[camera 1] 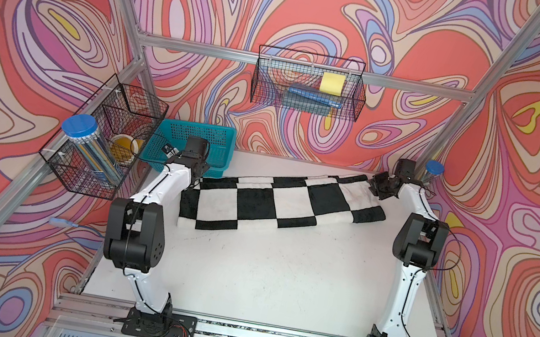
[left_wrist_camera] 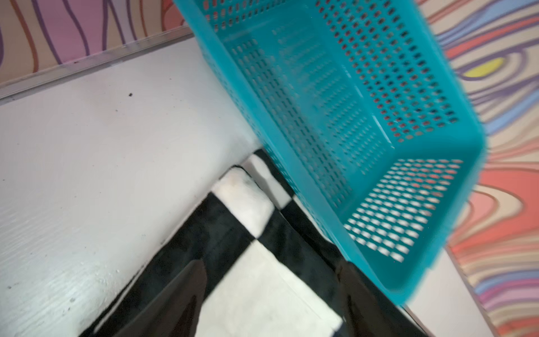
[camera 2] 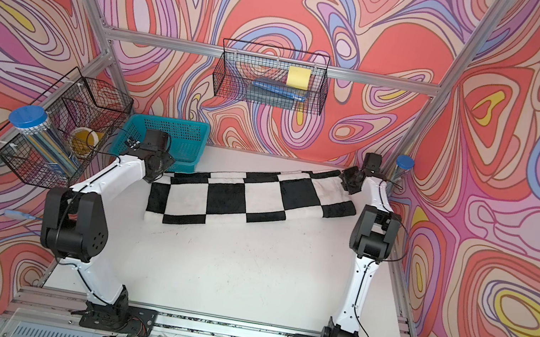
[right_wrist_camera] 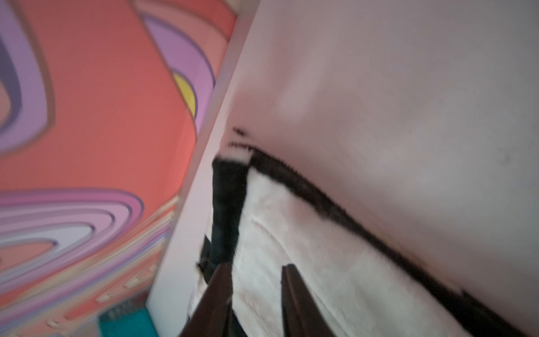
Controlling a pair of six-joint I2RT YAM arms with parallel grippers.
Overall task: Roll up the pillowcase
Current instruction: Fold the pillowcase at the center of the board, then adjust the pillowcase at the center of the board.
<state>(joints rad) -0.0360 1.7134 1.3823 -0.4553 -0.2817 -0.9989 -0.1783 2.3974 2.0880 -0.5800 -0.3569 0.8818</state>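
While the pillowcase (camera 1: 274, 200) lies across the back of the counter (camera 1: 279, 276) as a long, flattened band, its left end at the teal basket (camera 1: 198, 141) and its right end near the far right corner, no tight roll shows. I judge it folded or loosely turned over, with most of the rolling left to do. Left jaws stand wide over a white square, holding nothing. Right jaws stand narrow with white plush between them; whether they pinch it I cannot tell. No brand, label or writing is readable anywhere.
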